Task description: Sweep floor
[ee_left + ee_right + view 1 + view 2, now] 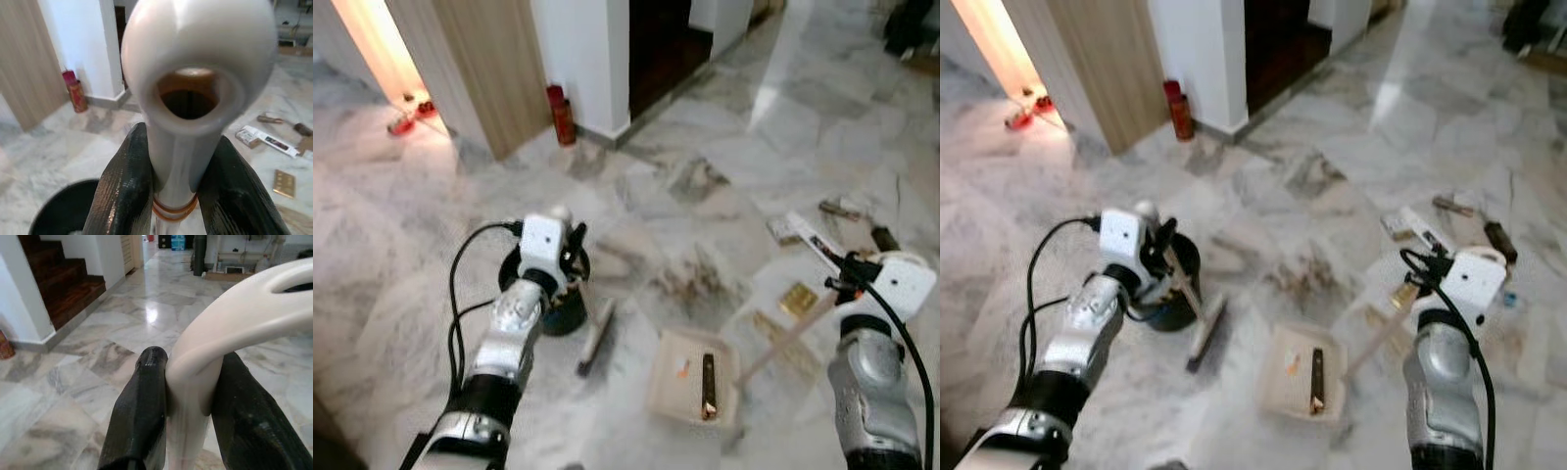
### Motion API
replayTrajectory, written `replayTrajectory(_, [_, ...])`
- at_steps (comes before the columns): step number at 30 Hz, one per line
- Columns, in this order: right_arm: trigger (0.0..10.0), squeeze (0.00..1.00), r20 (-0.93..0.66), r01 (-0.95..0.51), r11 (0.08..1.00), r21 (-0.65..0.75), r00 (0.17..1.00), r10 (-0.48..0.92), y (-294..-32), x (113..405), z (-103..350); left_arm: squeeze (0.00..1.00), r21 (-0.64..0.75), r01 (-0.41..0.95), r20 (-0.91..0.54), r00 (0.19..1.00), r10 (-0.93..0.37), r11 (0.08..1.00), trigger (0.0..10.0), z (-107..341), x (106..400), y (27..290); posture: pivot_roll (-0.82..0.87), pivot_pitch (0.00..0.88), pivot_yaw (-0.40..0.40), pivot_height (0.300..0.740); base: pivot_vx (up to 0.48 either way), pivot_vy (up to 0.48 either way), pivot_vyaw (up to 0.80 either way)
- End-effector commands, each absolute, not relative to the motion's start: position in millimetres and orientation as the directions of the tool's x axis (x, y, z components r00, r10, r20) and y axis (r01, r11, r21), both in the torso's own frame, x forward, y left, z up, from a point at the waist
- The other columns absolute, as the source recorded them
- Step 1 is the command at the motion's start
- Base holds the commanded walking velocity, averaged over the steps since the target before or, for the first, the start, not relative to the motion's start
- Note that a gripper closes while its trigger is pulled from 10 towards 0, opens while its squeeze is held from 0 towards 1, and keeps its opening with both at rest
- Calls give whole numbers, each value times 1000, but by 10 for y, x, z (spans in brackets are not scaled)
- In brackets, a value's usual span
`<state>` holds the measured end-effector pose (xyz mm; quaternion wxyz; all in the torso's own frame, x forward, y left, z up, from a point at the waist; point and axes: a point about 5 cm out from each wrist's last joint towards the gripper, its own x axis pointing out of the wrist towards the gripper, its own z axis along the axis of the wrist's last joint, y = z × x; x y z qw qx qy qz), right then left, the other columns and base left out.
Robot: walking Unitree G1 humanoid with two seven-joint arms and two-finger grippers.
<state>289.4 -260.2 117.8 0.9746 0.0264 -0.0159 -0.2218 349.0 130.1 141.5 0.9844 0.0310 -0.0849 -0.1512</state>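
Note:
My left gripper (570, 257) is shut on the white handle (195, 73) of a small brush. The brush head (595, 338) rests on the marble floor beside a black bin (560, 311). My right gripper (847, 276) is shut on the cream handle (230, 328) of a dustpan (671, 392), which lies flat on the floor between the arms. In the pan are a brown stick-like piece (708, 384) and a small orange bit (682, 367). Litter lies beyond the pan: a gold box (798, 299), a white carton (803, 233) and brown pieces (842, 208).
A red canister (562, 116) stands by a white pillar (582, 59), next to a wooden door (489, 69). Dark stairs (63, 289) rise behind the pillar. Red items (411, 116) lie in the lit doorway at the far left. Open marble floor stretches ahead.

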Motion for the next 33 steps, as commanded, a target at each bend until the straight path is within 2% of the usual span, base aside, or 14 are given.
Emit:
replayTrajectory(1, [10000,0,54,437,897,67,896,-440,-2627,2896,1260,0,104,307,187,928,-321,946,10000,1487,3475,1316,85,144,0,740,0,0,0])
replayTrajectory(16, [10000,0,48,441,895,66,895,-444,-2632,2899,1248,0,81,428,171,884,-436,900,10000,1497,3367,1229,95,146,0,740,0,0,0])
replayTrajectory(18, [10000,0,48,440,896,68,895,-443,-2626,2905,1247,0,81,416,211,881,-424,906,10000,1570,3370,1226,96,146,-1,740,0,0,0])
replayTrajectory(22, [10000,0,49,435,898,70,897,-438,-2616,2923,1247,0,72,366,372,853,-366,928,10000,2030,3459,1199,103,146,-5,740,0,0,0])
replayTrajectory(28, [10000,0,55,435,897,74,897,-439,-2616,2927,1253,0,82,347,497,798,-341,934,10000,2459,3475,1207,102,141,-3,740,0,0,0])
replayTrajectory(33, [10000,0,59,433,898,78,897,-438,-2612,2920,1251,0,104,157,674,715,-185,982,10000,3007,3430,1424,110,141,-6,740,0,0,0])
